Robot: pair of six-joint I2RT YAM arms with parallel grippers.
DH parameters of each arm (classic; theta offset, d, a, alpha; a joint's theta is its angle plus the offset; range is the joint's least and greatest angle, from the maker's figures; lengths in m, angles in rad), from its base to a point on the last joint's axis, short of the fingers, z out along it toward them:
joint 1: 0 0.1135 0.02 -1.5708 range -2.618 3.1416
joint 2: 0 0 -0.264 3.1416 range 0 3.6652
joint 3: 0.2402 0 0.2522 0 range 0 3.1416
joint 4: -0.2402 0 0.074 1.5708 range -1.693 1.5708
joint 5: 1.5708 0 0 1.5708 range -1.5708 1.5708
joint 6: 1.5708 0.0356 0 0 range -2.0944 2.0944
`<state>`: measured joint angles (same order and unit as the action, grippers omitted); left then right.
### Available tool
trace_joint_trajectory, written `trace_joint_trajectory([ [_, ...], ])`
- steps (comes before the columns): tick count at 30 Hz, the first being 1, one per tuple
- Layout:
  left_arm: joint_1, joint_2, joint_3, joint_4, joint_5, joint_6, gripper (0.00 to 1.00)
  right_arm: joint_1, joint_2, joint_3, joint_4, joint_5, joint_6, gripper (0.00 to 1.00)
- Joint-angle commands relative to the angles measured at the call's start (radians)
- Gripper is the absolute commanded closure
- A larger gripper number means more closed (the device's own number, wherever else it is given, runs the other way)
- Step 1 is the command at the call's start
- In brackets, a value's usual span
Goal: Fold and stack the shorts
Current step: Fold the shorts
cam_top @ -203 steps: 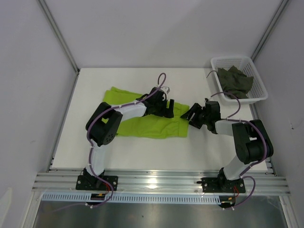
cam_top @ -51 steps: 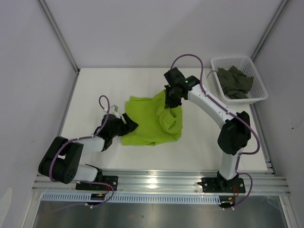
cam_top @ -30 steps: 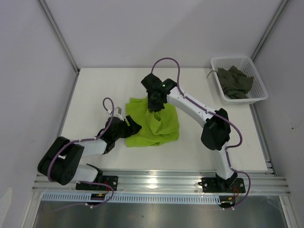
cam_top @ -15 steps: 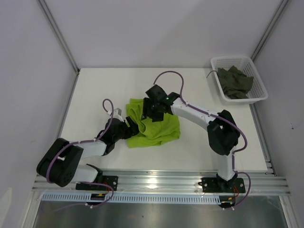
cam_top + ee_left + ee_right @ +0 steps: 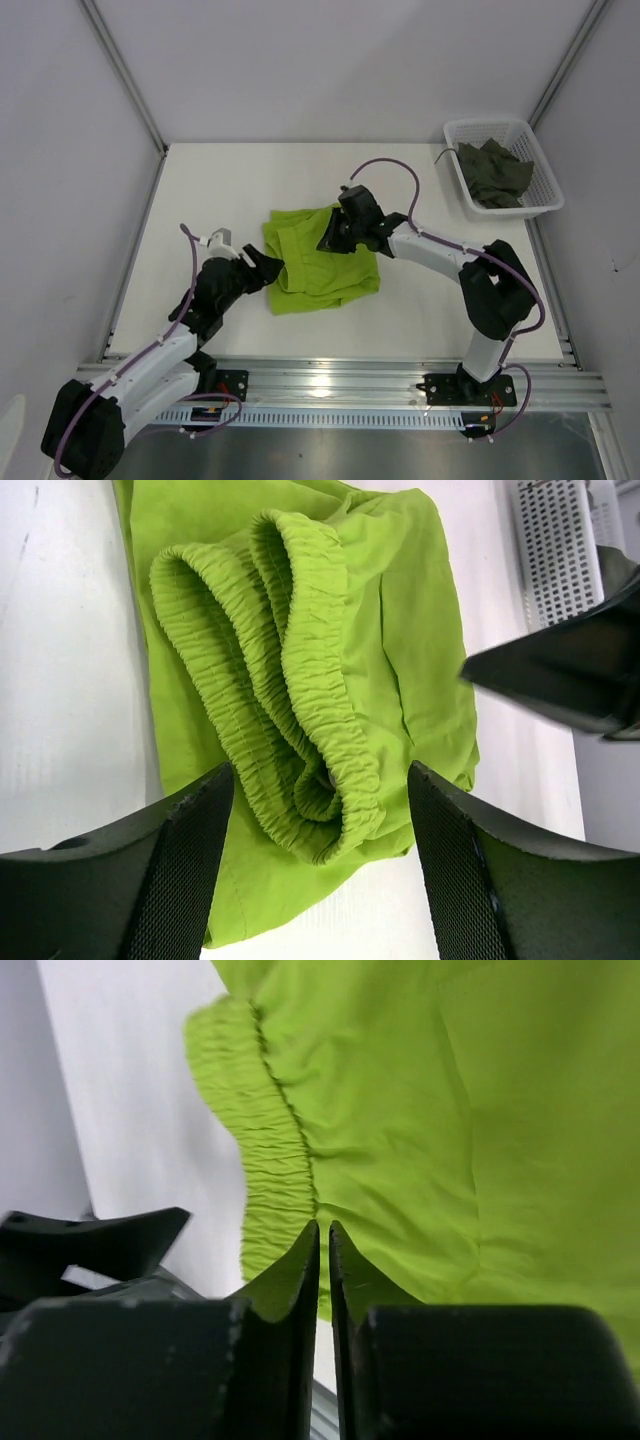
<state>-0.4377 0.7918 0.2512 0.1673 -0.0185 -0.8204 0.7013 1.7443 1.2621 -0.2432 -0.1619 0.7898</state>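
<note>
The lime green shorts [image 5: 325, 272] lie folded into a rough square in the middle of the table, elastic waistband [image 5: 300, 680] bunched along the left edge. My left gripper [image 5: 264, 268] stands open just left of that edge, and the waistband lies ahead of its fingers [image 5: 190, 860], untouched. My right gripper [image 5: 330, 240] hovers over the upper part of the green cloth [image 5: 400, 1110], shut with nothing between its fingertips [image 5: 310, 1250]. The dark olive-grey shorts [image 5: 495, 172] lie crumpled in the basket.
The white mesh basket [image 5: 548, 205] stands at the far right corner of the table. The right arm stretches across the table from its base toward the centre. Metal rails run along the near edge [image 5: 330, 380].
The right gripper has laid the lifted green fold down, let go, shut again and drawn back to the right. The left arm has pulled back toward the near left.
</note>
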Motion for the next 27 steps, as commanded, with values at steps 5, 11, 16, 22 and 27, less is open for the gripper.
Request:
trace_joint_trajectory([
  [5, -0.006, 0.13, 0.157, -0.063, -0.038, 0.041, 0.25, 0.107, 0.141, -0.021, 0.223, -0.037, 0.037, 0.95],
  [11, 0.03, 0.273, 0.233, -0.028, 0.003, 0.067, 0.24, 0.188, 0.256, -0.003, 0.232, -0.008, 0.042, 0.97],
  [16, 0.091, 0.365, 0.275, 0.017, 0.087, 0.064, 0.25, 0.214, 0.268, -0.061, 0.297, 0.039, 0.039, 0.98],
  [22, 0.1, 0.457, 0.306, 0.067, 0.137, 0.052, 0.37, 0.227, 0.232, -0.089, 0.347, 0.053, 0.019, 0.97],
  [27, 0.1, 0.535, 0.338, 0.07, 0.161, 0.078, 0.5, 0.231, 0.133, -0.115, 0.349, 0.093, -0.015, 0.93],
])
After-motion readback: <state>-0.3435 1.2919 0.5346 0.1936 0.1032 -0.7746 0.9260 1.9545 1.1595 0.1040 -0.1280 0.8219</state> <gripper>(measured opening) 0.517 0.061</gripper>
